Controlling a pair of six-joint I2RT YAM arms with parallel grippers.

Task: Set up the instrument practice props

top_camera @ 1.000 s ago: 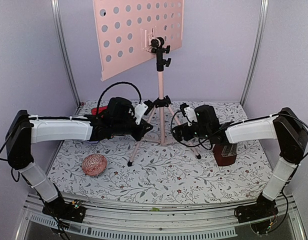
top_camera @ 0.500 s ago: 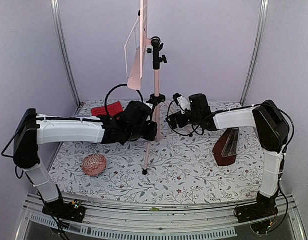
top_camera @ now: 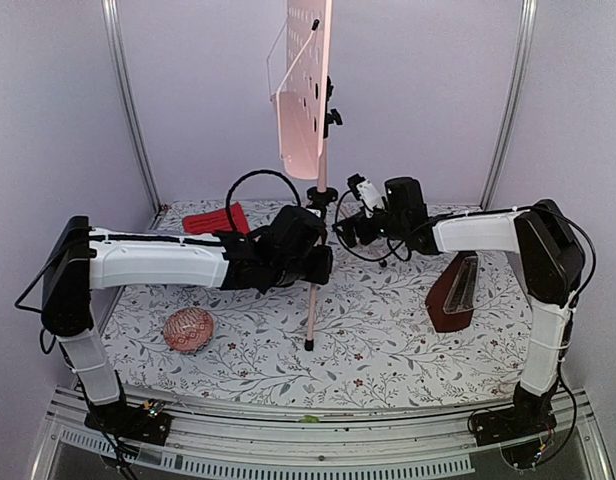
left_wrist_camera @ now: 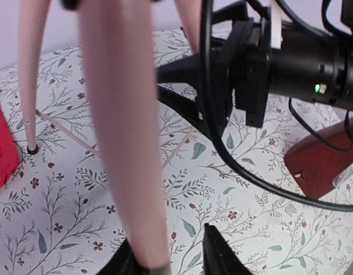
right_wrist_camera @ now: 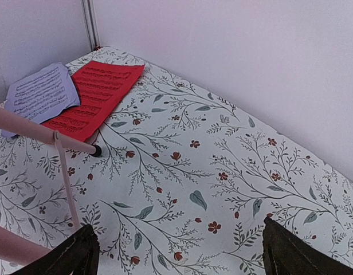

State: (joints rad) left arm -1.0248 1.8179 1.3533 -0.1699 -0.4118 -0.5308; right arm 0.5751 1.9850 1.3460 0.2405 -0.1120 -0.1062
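Jaws of the left gripper (left_wrist_camera: 172, 258) stand partly open astride a pink leg of the stand (top_camera: 319, 200); the leg lies against one finger (left_wrist_camera: 128, 264), with a gap to the other, so no firm grip is shown. Jaws of the right gripper (right_wrist_camera: 182, 255) are spread wide and hold nothing; only the floral cloth (top_camera: 388, 350) lies between them.

The stand rises upright at mid-table, its perforated desk (top_camera: 303, 90) turned edge-on to the top camera and tilted slightly. One foot (top_camera: 308, 345) rests on the cloth toward the near edge; another (right_wrist_camera: 96, 152) sits just beside the red sheet (right_wrist_camera: 99, 91) at the far left corner. The lavender sheet (right_wrist_camera: 42, 94) overlaps the red sheet's left side (both lie flat). The metronome (top_camera: 453, 295) stands on the right, well apart from the stand. A round patterned object (top_camera: 188, 330) lies near the left front, under the left arm.
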